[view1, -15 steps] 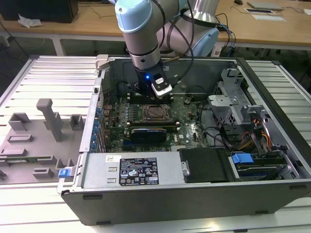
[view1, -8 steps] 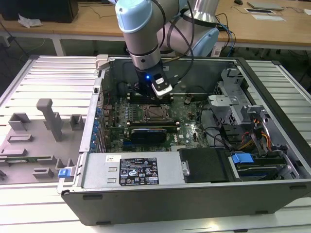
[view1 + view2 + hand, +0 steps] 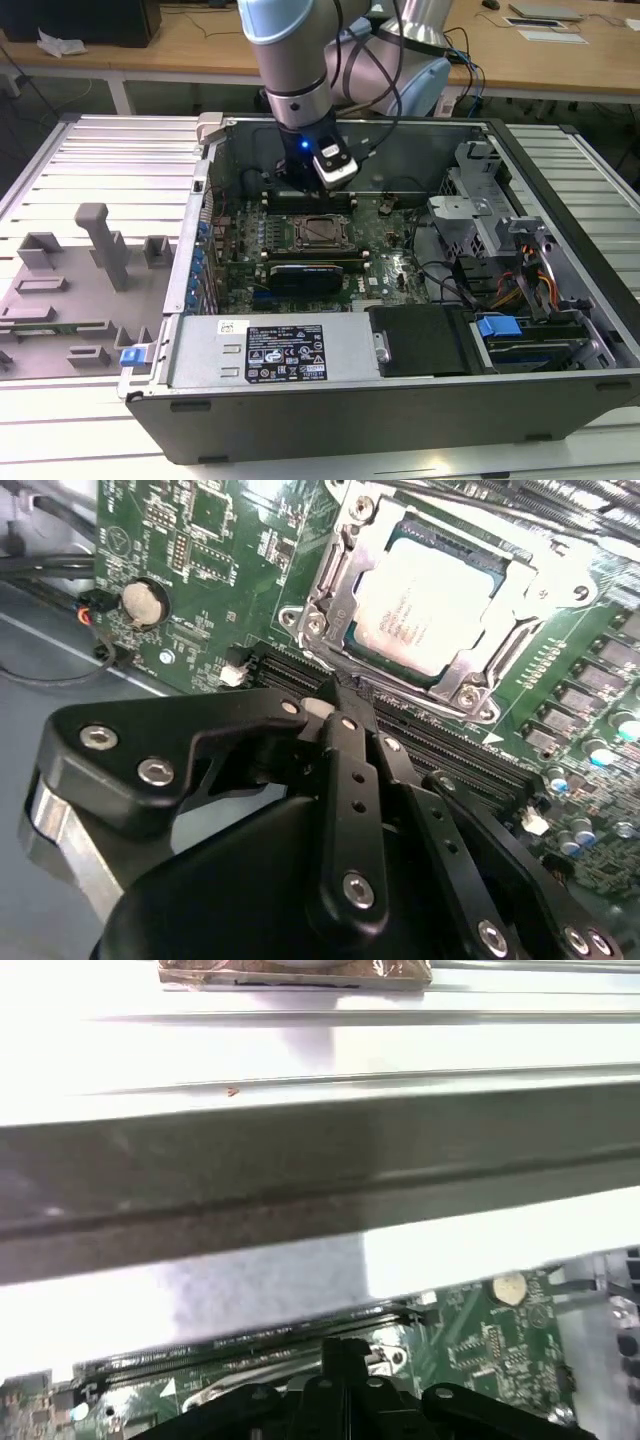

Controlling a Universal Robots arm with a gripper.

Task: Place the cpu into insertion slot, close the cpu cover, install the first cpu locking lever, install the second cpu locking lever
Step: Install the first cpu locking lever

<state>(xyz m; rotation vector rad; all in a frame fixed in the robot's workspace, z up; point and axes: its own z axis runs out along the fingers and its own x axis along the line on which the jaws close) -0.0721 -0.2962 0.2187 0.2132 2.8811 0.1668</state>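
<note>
Closest to the second wrist camera was the black gripper (image 3: 335, 695), its two fingers pressed together to a narrow tip with nothing visible between them. The tip stood just beside the socket, next to the long black memory slots (image 3: 440, 745) that run along that edge.

In that view the cpu (image 3: 425, 605) lay flat in the insertion slot (image 3: 350, 635), its dull silver top showing through the window. The cpu cover (image 3: 500, 615) appeared to be down over the chip, the silver frame lying on its edges. Whether a locking lever was already hooked, I could not tell. In the exterior view the gripper (image 3: 322, 182) hung over the motherboard (image 3: 395, 262) inside the open computer case (image 3: 330, 410), close behind the socket.

To do the lever step well, I judge the closed tip should press the lever wire low and sideways under its hook, slowly, without sliding onto the memory slots or the chip.

Some print was on the chip top and on the white and black labels (image 3: 285, 355) of the power supply, but I leave it unread. A round coin battery (image 3: 143, 602) sat on the board, well apart.
</note>
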